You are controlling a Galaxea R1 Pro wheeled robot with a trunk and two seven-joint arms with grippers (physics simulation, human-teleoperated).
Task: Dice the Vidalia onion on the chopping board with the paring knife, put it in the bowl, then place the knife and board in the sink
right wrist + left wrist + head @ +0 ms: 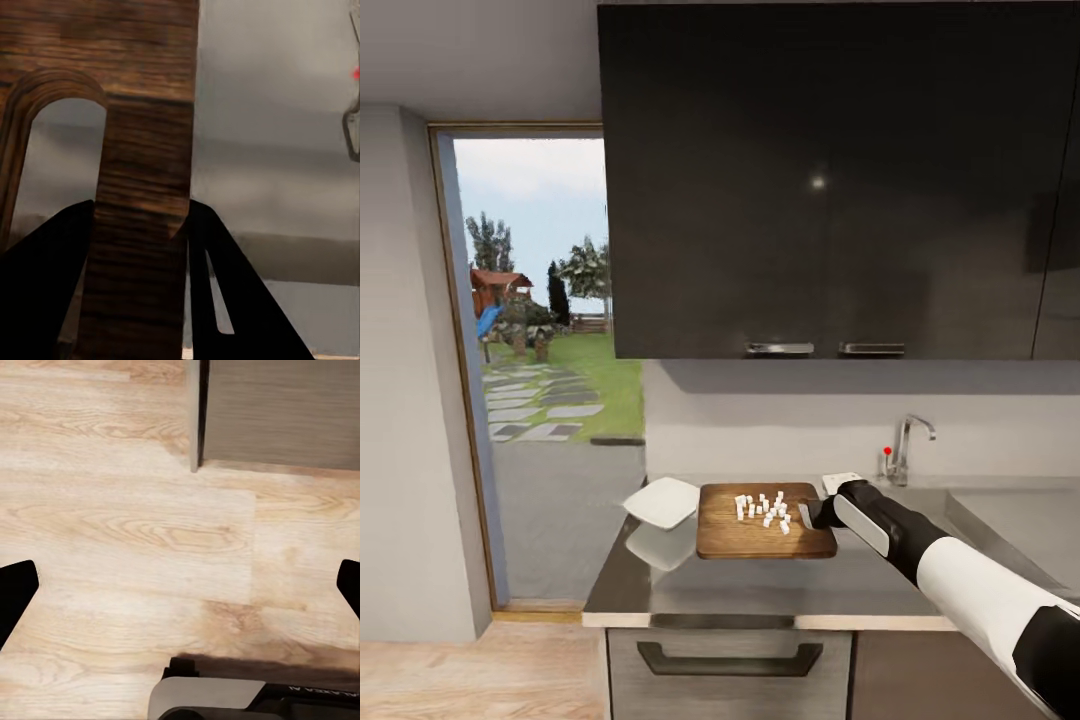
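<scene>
Head view, sweeping left to right: the bowl (661, 501) sits on the tabletop (760, 585), just beside the chopping board (764, 521) at its 9 o'clock. The diced onion (764, 509) is piled on the board's middle, not yet in the bowl. At the board's 3 o'clock edge the right gripper (818, 514) is pinching the handle end. The right wrist view confirms it: dark fingers (45, 285) straddle the wooden strip beside the handle slot (56, 157). The board's long axis runs 9 to 3, straight from bowl to gripper, so tipping toward 9 looks like the play. Beyond, at 2 o'clock, stands the tap (906, 447) over the sink (1000, 520). The left gripper (180, 585) hangs spread over wooden floor (127, 532), well apart; the right arm is nearer.
</scene>
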